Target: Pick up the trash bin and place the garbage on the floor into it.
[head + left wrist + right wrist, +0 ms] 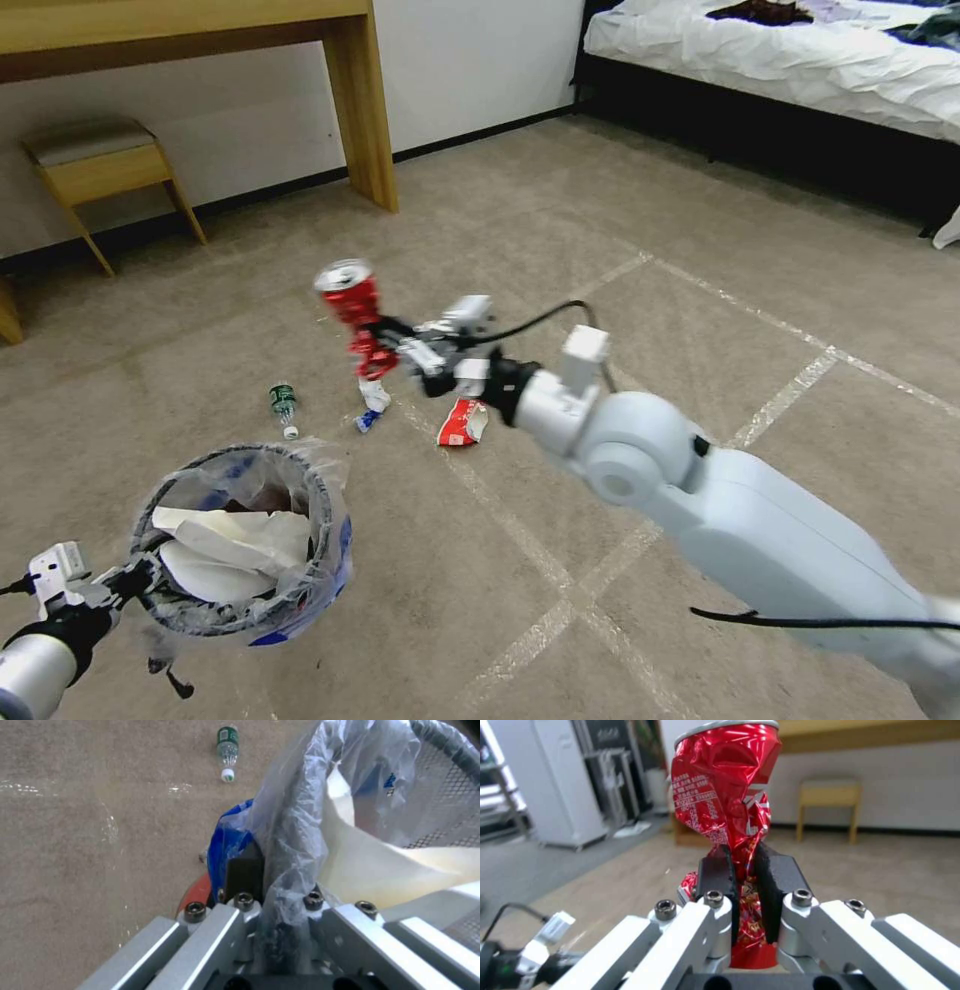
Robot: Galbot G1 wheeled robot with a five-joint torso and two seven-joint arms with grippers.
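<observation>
In the head view my right gripper [385,348] is held out above the floor [700,330], shut on a crushed red can [350,292]; the right wrist view shows the can [725,787] upright and pinched between the black pads [775,877]. At the lower left my left gripper [135,580] is shut on the rim of the trash bin [335,555], which hangs off the carpet and holds white paper. The left wrist view shows the bin's plastic liner [295,813] caught in that gripper [275,888]. More garbage lies on the carpet: a green-labelled bottle [284,408], a red wrapper [462,422] and a small white-and-blue scrap [372,405].
A wooden desk leg [365,110] and a stool [100,165] stand by the far wall. A bed [800,60] fills the far right corner. Whitish tape lines [560,590] cross the carpet. The bottle [227,752] lies just beyond the bin.
</observation>
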